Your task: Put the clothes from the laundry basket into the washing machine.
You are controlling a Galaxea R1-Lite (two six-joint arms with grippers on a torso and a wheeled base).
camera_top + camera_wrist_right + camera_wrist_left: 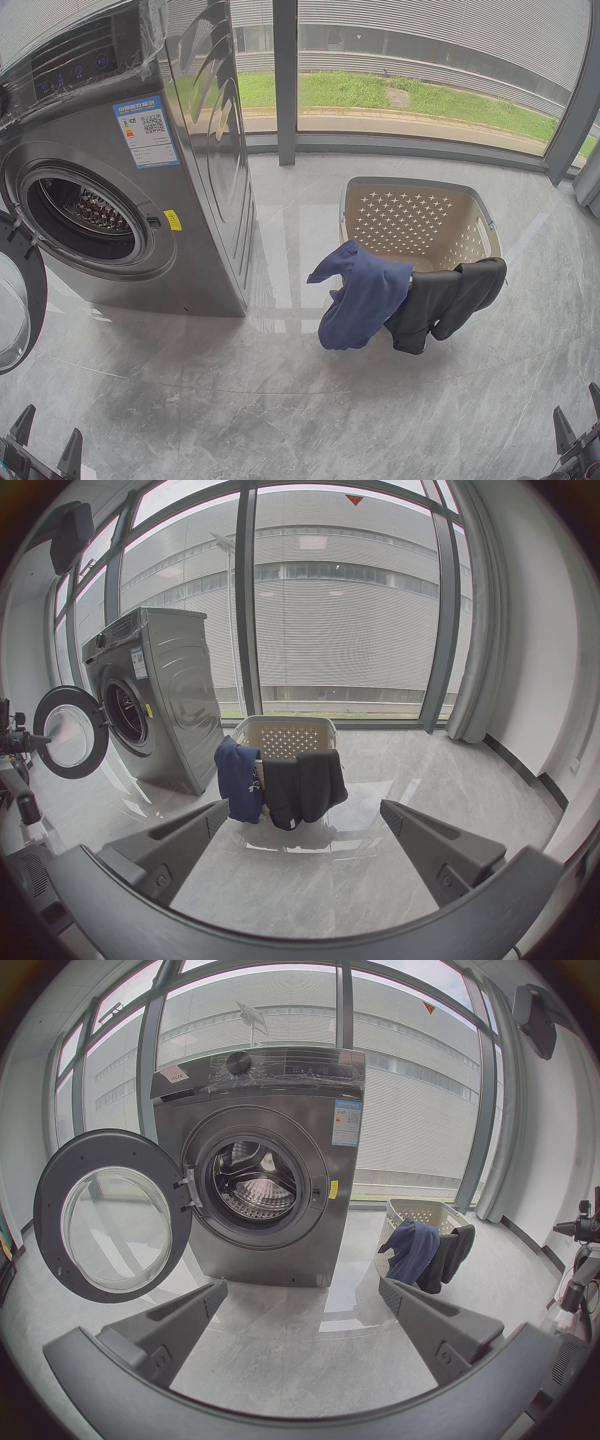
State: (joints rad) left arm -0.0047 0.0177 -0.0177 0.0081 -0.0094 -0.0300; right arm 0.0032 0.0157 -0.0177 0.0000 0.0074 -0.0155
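Over at centre right of the head view, draped across the near rim of the laundry basket: a blue garment on the left and a black garment touching it on the right. Hanging lengthwise from the rim down toward the floor, loose ends pointing at the lower edge of the frame, upper parts folded over into the basket. Looks like soft, limp, light cloth, likely to sag and trail rather than hold any shape. Nothing fragile, though possibly a little slippery against hard fingers. Best pinched right at the rim, where the fabric bunches into a thick fold, then lifted up and clear so as not to drag the light basket along. Probably blue first, being on the side nearer the washing machine at upper left, with the door swung open at the left edge and the drum gaping. Down in the lower left corner, the left gripper spread wide and holding nothing. In the lower right corner, the right gripper equally wide and empty. Both well apart from the clothes.
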